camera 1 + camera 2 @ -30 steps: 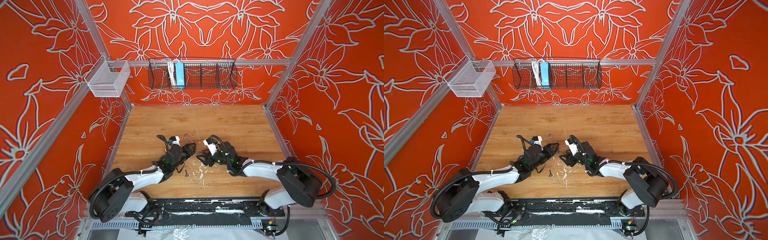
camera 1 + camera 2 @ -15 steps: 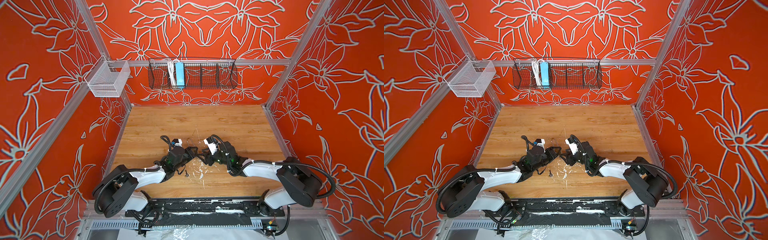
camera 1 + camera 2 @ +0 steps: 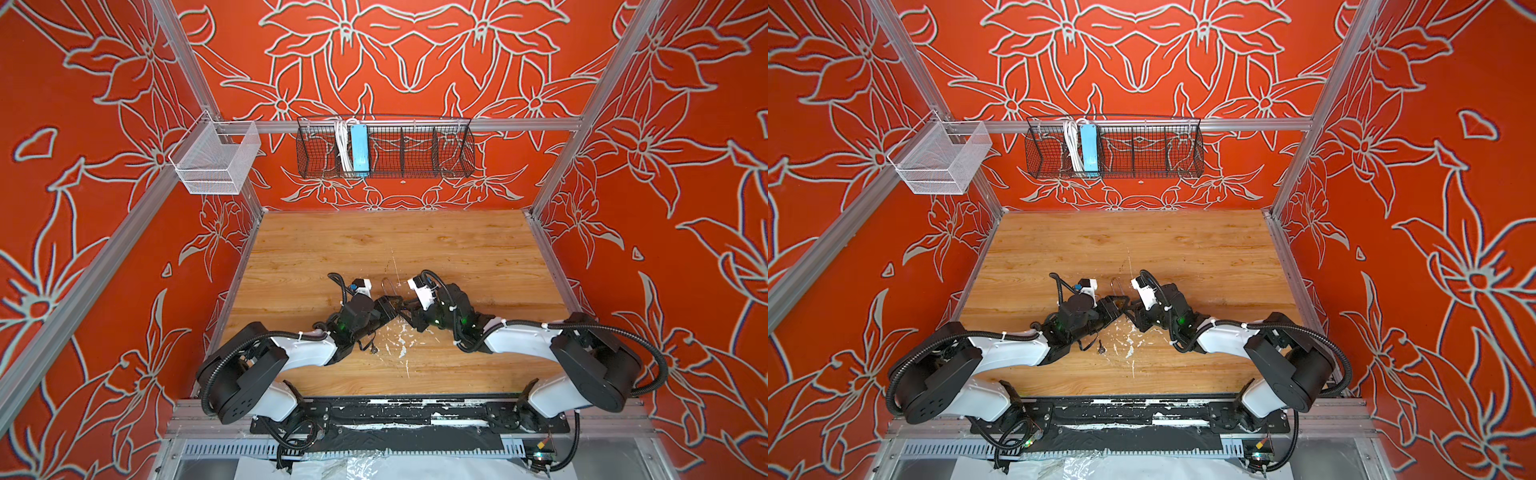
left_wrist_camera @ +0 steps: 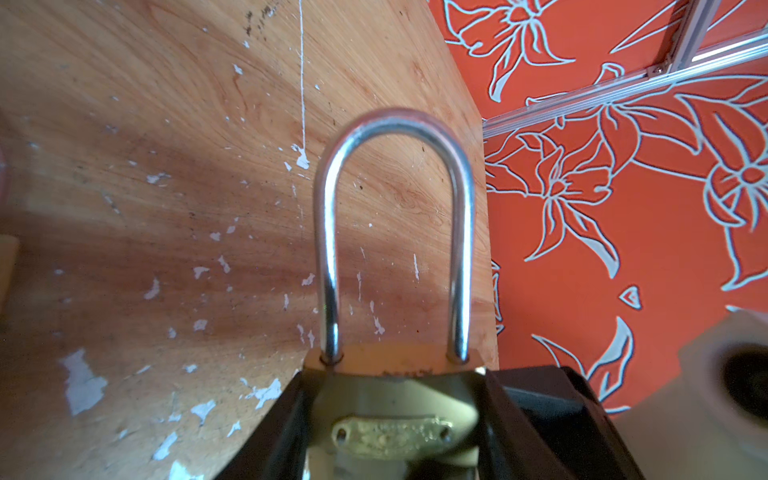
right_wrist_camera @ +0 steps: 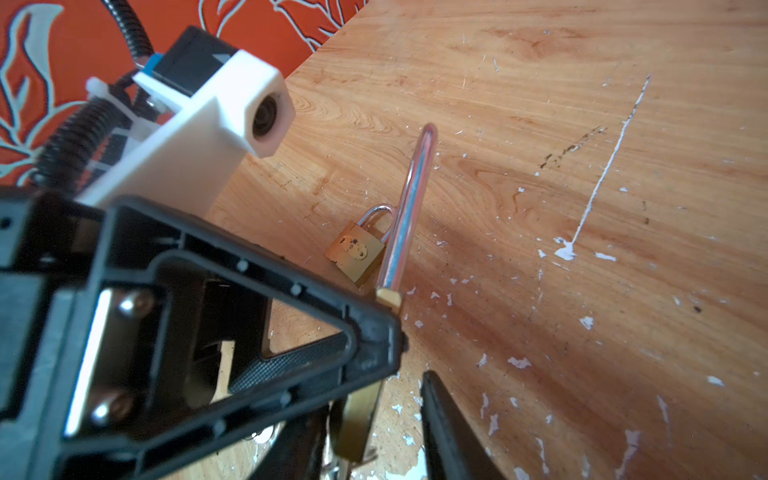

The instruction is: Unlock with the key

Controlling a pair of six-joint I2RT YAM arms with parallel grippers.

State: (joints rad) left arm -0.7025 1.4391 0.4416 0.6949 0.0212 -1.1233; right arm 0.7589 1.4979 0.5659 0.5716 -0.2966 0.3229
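Gripping the brass padlock [image 4: 390,432] by its body, the left gripper [image 4: 395,395] holds it over the wooden table [image 4: 166,166], with the silver shackle [image 4: 330,249] pointing to the top of the left wrist view. In both top views the two grippers meet tip to tip at mid-table. The right gripper [image 5: 370,415], at the lower edge of the right wrist view, stands partly spread around the padlock's bottom end, one finger [image 5: 444,432] clear of it. A smaller padlock [image 5: 355,251] lies on the table beyond. The key cannot be made out for certain.
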